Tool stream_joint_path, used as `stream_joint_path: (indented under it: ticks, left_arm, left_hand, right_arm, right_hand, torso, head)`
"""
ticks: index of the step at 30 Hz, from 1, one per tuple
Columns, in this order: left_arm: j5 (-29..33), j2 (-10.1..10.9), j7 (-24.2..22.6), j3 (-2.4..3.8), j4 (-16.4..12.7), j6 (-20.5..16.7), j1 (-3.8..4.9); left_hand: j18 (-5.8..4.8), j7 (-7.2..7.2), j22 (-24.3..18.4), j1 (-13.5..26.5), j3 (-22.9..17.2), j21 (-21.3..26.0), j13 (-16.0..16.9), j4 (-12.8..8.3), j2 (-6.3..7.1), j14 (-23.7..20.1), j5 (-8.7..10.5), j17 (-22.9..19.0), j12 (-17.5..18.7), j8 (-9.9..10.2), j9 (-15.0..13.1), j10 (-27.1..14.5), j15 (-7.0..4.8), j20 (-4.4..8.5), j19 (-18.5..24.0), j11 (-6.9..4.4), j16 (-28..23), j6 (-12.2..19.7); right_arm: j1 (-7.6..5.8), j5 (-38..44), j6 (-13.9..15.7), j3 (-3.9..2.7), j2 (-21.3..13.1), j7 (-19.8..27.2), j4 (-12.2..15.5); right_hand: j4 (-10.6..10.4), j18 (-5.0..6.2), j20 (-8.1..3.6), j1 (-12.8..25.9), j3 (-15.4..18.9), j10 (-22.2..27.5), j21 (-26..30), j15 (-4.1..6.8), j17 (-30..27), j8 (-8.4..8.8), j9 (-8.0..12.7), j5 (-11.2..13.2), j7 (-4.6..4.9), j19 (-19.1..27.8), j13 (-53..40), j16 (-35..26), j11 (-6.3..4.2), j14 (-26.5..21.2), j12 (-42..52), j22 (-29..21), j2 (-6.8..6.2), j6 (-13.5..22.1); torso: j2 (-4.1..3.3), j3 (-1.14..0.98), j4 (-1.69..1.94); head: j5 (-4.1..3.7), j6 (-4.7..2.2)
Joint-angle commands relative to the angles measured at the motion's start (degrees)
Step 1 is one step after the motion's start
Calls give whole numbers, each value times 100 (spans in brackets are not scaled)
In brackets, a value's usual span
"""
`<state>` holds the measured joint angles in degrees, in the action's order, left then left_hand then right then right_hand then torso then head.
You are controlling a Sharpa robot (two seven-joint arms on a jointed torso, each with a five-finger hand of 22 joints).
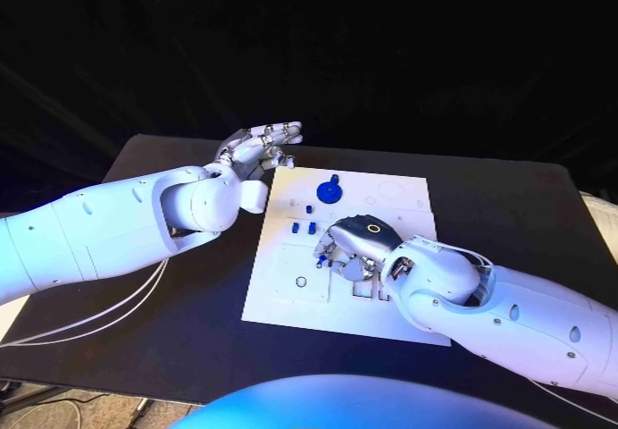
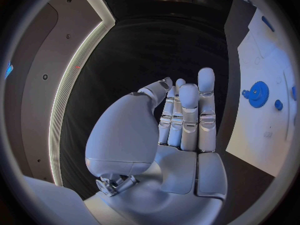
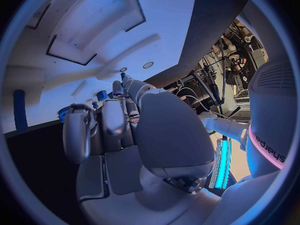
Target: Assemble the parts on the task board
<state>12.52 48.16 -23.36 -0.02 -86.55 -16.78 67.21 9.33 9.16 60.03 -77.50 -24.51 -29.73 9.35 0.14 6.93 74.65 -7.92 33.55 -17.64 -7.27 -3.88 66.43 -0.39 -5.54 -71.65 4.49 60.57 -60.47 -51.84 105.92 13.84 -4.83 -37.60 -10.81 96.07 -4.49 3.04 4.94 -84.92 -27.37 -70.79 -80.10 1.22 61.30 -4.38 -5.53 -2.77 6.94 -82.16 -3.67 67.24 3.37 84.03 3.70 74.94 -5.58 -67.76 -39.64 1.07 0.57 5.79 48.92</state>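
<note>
Black matte table (image 1: 515, 206) under dark surroundings, white task board (image 1: 387, 192) lying flat at its middle.

Right hand (image 1: 358, 241) palm-down low over the board's centre, fingers (image 3: 114, 117) curled toward small blue parts (image 1: 309, 228); whether anything is pinched beneath cannot be told. Left hand (image 1: 262, 143) raised beyond the board's far left corner, fingers (image 2: 187, 115) straight and close together, holding nothing.

Blue gear (image 1: 329, 190) standing further up the board, toothed and glossy in the left wrist view (image 2: 257, 93). Board smooth, rigid, cut with shallow rectangular recesses.

Likely risks: small slick pieces slipping from metal fingertips, or being knocked out of place by the broad palm hiding them from overhead; unsteadied board possibly sliding under a sideways push.
</note>
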Motion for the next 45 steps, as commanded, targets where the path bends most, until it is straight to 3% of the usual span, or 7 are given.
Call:
stream_joint_path:
  ticks: [1,10,31,36,39,45]
  left_arm:
    - [-27,-9,-10,4,-22,132,0]
    - [-40,-7,8,4,-15,152,0]
    - [-62,-12,40,4,-3,188,0]
    - [-64,-19,48,4,6,201,0]
    - [-64,-22,54,4,10,211,0]
    - [-74,-23,74,4,22,231,0]
  left_hand:
    - [83,1,-6,-25,13,38,6,-27,-33,-43,4,-6,-30,1,6,-33,13,4,32,-6,-17,47]
    - [84,4,-14,-31,17,52,11,-35,-36,-51,4,-22,-42,0,5,-47,16,1,35,-3,-23,54]
    - [84,4,-14,-31,17,52,11,-35,-36,-51,4,-22,-42,0,5,-47,16,1,35,-3,-23,54]
    - [84,4,-14,-31,17,52,11,-35,-36,-51,4,-22,-42,0,5,-47,16,1,35,-3,-23,54]
    - [84,4,-14,-31,17,52,11,-35,-36,-51,4,-22,-42,0,5,-47,16,1,35,-3,-23,54]
    - [87,8,-25,-35,22,74,15,-43,-39,-55,4,-25,-55,-1,4,-64,19,-1,40,0,-22,63]
  right_arm:
    - [16,6,-155,3,21,98,-46]
    - [28,39,-288,11,41,82,-88]
    - [29,64,-573,52,147,-28,-175]
    - [28,85,-572,76,184,-160,-218]
    - [27,101,-536,85,192,-201,-224]
    - [27,132,-304,92,160,-225,-196]
  right_hand:
    - [41,35,4,10,2,-26,7,-3,-3,-27,-4,-28,24,-31,-5,21,18,189,17,95,49,-27]
    - [52,35,5,13,-8,-26,6,-4,-1,-23,-5,-28,28,-31,-5,24,21,188,12,96,52,-25]
    - [74,40,19,104,-5,28,29,-28,-28,14,-3,-25,53,-13,3,12,49,179,-18,66,25,22]
    - [37,120,154,431,65,834,302,-206,-97,98,147,-37,246,198,22,-8,263,151,-26,-293,-173,670]
    - [83,174,207,487,134,1243,473,-252,-225,93,181,-24,272,323,16,-99,317,97,-10,-508,-213,933]
    - [129,193,225,502,196,1397,542,-260,-291,93,181,-41,268,366,9,-137,333,73,12,-592,-205,1062]
  torso:
    - [5,-1,-2]
    - [7,-5,-9]
    - [10,3,-11]
    - [10,1,-11]
    - [10,-3,-7]
    - [12,-6,-9]
  head:
    - [41,50]
    - [71,108]
    - [93,108]
    - [96,108]
    - [91,108]
    - [91,108]
